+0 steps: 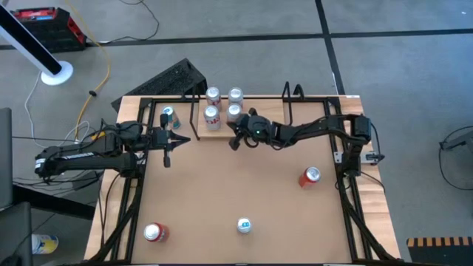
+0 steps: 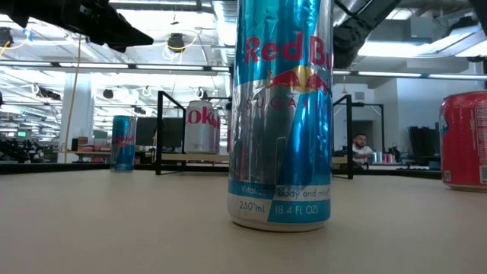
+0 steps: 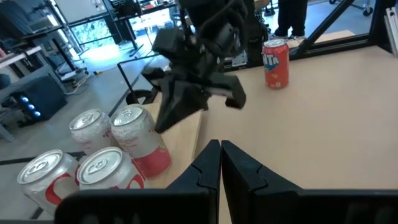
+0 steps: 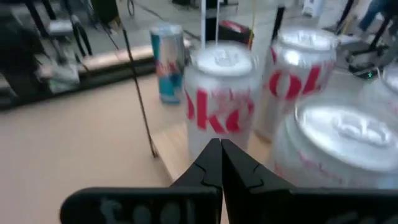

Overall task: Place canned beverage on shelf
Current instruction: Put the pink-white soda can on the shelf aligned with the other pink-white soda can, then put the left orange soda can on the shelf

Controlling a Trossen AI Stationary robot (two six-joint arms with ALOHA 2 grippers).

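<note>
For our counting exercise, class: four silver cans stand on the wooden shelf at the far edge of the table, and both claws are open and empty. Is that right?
Not quite. The four silver cans do stand on the shelf, but the claws are shut, not open. The left wrist view shows the left claw closed and empty; the right wrist view shows the same for the right claw.
</note>
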